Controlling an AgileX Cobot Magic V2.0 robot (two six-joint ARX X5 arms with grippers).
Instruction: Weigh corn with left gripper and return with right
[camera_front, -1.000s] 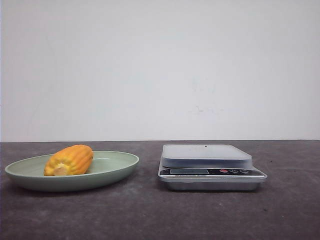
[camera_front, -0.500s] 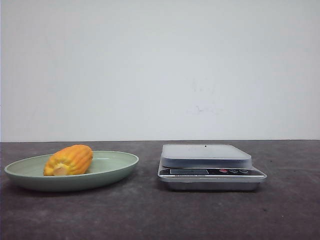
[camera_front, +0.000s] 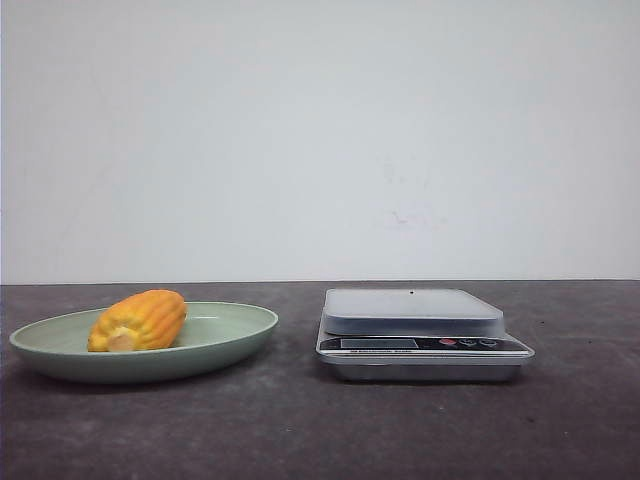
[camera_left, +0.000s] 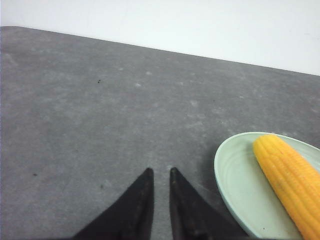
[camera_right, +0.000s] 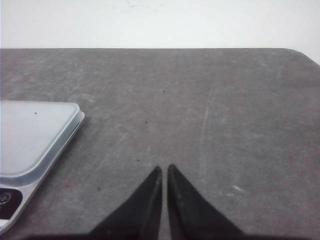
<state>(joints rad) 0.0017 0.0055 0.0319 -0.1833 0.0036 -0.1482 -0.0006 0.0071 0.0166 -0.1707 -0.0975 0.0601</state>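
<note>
Nearest my wrists, both hands are hanging low over the bare counter (camera_front: 300, 430) and gripping nothing. My left hand (camera_left: 160, 175) is showing its two dark fingers drawn almost together, only a thin slit between them, so I am reading it as clenched and empty; it is sitting just beside the plate's rim, off to the side of the plate away from the scale. My right hand (camera_right: 164, 171) is showing the same narrow slit, clenched on nothing, and it is coming down near the scale's outer corner, on the side away from the plate.

Farther out, the corn (camera_front: 138, 320) is lying on its side in the green plate (camera_front: 235, 335), toward the plate's left half, with its cut end facing the front camera. The scale (camera_front: 420, 335) is sitting well apart to the plate's right, its platform bare and its display too small for me to read.

Each hand is beside the thing it serves: left waiting by the plate to lift the corn, right coming down by the scale to carry it back. Corn in the plate and a bare platform are fitting either a weighing to come or a corn already returned; I cannot tell which.
</note>
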